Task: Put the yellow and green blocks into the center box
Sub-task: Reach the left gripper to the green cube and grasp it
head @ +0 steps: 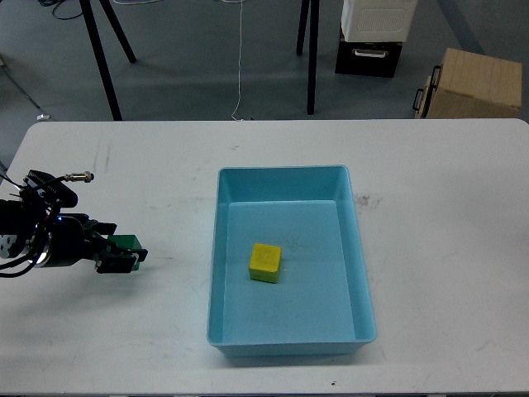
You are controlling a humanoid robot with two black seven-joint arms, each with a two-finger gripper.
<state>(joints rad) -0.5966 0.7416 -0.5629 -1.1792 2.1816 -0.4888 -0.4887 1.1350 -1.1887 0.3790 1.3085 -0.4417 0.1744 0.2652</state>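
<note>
Half is done: the yellow block (pixel 265 262) is lying inside the blue tray (pixel 287 175). The left gripper (pixel 121 253), at the tray's nine o'clock, is open at the green block (pixel 128 243), awaiting transfer.

A white table (pixel 430 248) carries a light-blue tray (pixel 361 256) near its middle.

Bright yellow block (pixel 265 262) on the light-blue floor of the center box (pixel 362 281), dark green block (pixel 127 244) between the fingers of the black left gripper (pixel 118 249), white tabletop (pixel 446 207) with faint dark scuffs, tan cardboard box (pixel 475 84), grey floor (pixel 190 58)
</note>
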